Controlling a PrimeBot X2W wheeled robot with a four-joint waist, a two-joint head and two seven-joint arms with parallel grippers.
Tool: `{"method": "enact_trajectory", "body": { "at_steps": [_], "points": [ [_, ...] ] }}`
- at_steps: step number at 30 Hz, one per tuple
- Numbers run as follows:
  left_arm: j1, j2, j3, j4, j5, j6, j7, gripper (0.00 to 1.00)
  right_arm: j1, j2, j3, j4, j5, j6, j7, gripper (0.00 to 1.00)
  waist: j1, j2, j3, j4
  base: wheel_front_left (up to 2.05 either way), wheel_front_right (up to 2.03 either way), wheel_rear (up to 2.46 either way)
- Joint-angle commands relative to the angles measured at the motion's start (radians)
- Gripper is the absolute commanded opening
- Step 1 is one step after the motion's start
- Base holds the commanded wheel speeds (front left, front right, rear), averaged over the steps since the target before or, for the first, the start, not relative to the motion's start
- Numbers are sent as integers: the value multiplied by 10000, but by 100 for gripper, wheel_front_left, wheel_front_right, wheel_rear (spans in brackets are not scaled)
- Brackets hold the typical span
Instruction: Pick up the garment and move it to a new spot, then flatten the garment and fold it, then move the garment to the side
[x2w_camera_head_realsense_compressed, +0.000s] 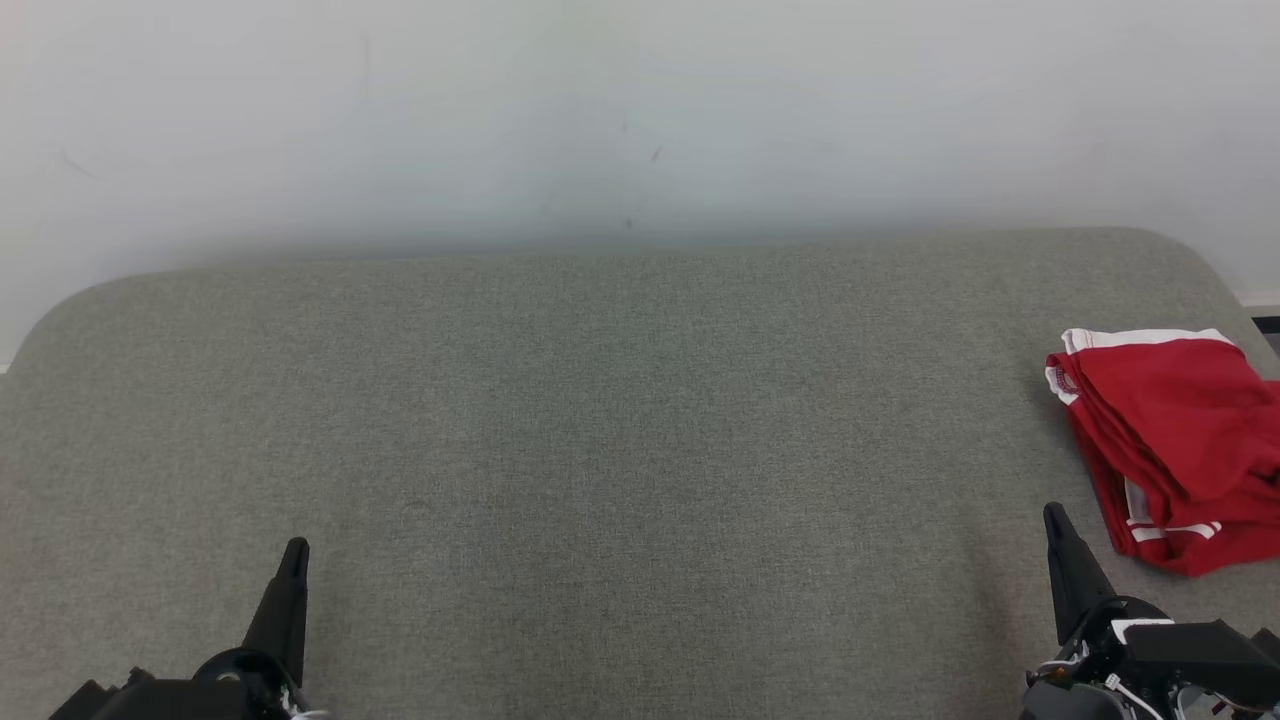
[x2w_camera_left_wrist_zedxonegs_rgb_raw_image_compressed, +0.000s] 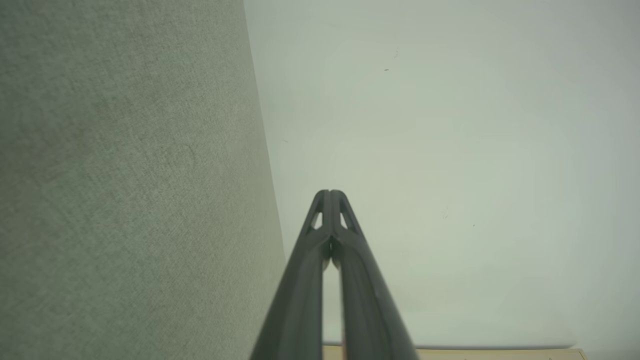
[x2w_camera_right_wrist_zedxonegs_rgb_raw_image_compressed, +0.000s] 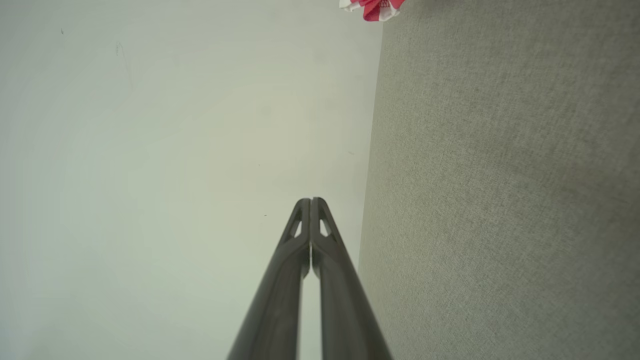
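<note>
Left gripper (x2w_camera_head_realsense_compressed: 295, 549): both fingers pressed tight together along their tips, nothing between them. It stands above the near left part of the grey-green upholstered surface (x2w_camera_head_realsense_compressed: 640, 450), touching nothing visible.

Right gripper (x2w_camera_head_realsense_compressed: 1056, 514): fingers likewise clenched, tip to tip, empty. It stands at the near right part of the surface.

Red garment (x2w_camera_head_realsense_compressed: 1170, 440), white trim: lies in loosely folded layers against the right edge of the surface, about midway between near and far edges. The right gripper's tip is near its near-left corner, apart from it.

White wall (x2w_camera_head_realsense_compressed: 640, 120) runs along the far edge.
</note>
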Motion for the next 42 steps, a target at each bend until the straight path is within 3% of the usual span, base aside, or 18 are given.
{"method": "enact_trajectory", "body": {
  "at_steps": [1, 42],
  "points": [
    [-111, 51, 29, 17, -45, -9, 30, 0, -65, 17, -21, -23, 10, -21, 26, 0, 0, 0, 0, 0, 0, 0, 0],
    [-110, 52, 28, 14, -46, -9, 29, 0, -64, 17, -18, -23, 12, -21, 24, 0, 0, 0, 0, 0, 0, 0, 0]
  ]
}}
